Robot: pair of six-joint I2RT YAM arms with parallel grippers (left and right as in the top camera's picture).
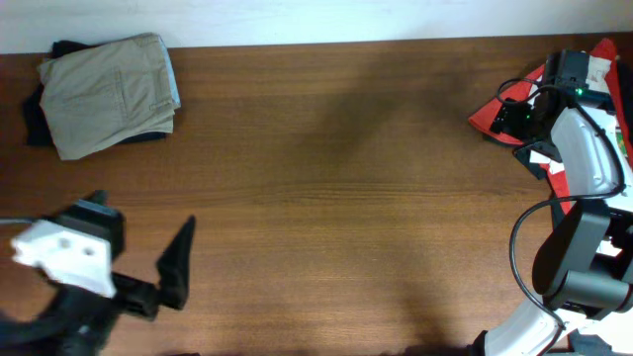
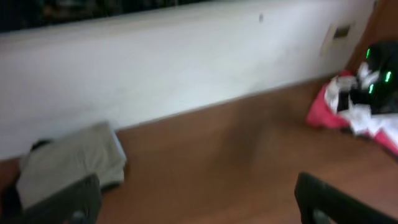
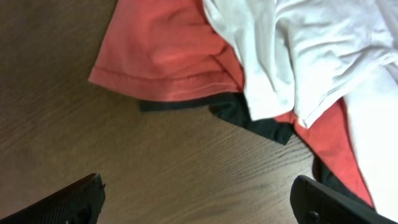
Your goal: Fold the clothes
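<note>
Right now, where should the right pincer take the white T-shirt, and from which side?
Probably the bunched lower fold of the white T-shirt where it overlaps the red cloth, coming down from the bare table side. That edge is thick, lies on top and is nearest the open right pincer.

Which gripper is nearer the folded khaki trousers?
Left. The left gripper is on the trousers' side, toward the front edge; the right gripper is far across, over the red cloth.
</note>
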